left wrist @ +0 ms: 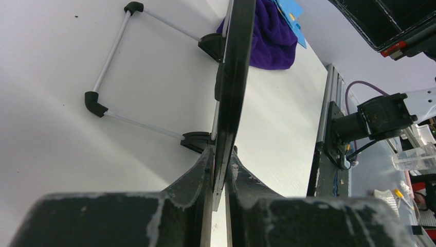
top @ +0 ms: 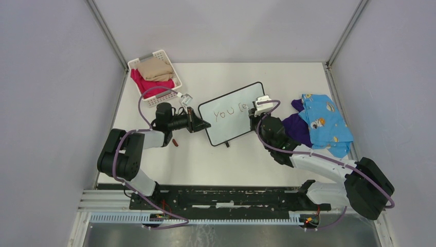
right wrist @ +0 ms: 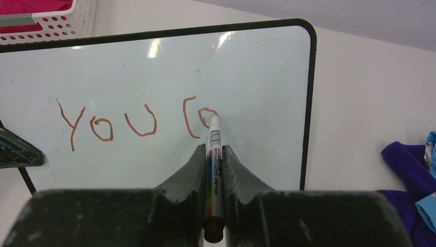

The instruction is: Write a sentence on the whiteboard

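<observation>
R wrist: marker [right wrist: 214, 149] tip on whiteboard [right wrist: 154, 77]; L wrist: its stand [left wrist: 110, 51].

top: fixed high above and behind the arm bases [top: 146, 190], looks down on the whole surface [top: 205, 164], far | left wrist: low, very near, sights between its jaws along the whiteboard [left wrist: 234, 77] edge | right wrist: near, faces the whiteboard's front past its marker [right wrist: 214, 136] | shared: whiteboard and purple cloth [left wrist: 272, 36] in all three
</observation>
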### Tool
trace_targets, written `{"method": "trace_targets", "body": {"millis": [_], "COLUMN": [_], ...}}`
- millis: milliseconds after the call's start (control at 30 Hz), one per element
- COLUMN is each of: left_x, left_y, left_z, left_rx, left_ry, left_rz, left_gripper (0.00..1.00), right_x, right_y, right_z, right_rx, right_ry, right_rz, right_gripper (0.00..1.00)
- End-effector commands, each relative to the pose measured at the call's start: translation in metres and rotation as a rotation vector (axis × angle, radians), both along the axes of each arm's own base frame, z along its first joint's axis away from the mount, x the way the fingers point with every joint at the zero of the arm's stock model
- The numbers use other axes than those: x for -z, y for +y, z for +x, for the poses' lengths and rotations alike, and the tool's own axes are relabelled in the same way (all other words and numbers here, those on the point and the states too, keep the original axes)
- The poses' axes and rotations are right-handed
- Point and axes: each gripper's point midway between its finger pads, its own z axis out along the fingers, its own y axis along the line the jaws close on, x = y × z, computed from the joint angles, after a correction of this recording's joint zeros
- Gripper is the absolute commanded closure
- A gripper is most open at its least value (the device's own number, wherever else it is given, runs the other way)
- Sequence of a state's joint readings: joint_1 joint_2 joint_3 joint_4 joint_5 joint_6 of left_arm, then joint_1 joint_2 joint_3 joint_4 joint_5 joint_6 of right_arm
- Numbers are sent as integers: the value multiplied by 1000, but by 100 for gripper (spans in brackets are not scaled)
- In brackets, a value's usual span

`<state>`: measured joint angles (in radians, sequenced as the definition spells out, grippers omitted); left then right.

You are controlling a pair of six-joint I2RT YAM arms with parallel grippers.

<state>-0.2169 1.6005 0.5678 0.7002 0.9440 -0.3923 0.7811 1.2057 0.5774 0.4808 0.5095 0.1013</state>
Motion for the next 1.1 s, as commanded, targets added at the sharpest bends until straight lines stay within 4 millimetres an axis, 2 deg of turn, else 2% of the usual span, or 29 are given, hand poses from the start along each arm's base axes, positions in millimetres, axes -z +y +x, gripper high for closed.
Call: {"method": "trace_targets", "body": {"millis": [0,333,667,933,1067], "left_x": [29,29,30,30,29], "left_y": [7,7,7,7,7], "left_z": [-1,-1,-1,-1,-1], "left_rx": [-49,-50,-50,-51,-50], "left_ry": [76,77,79,80,76], "left_rz": [81,82,86,87,86], "left_gripper": [98,98,98,98,98], "right_x": [-1,4,-42,-53,-50], "right_y": [-5,-12,-11,-6,-4], "right_z": [1,-2,0,11,15], "right_rx": [20,44,34,29,26], "right_ry": [-1,7,-71,-85,-76], "right_rz": [12,3,69,80,75], "right_gripper": [100,100,100,100,100]}}
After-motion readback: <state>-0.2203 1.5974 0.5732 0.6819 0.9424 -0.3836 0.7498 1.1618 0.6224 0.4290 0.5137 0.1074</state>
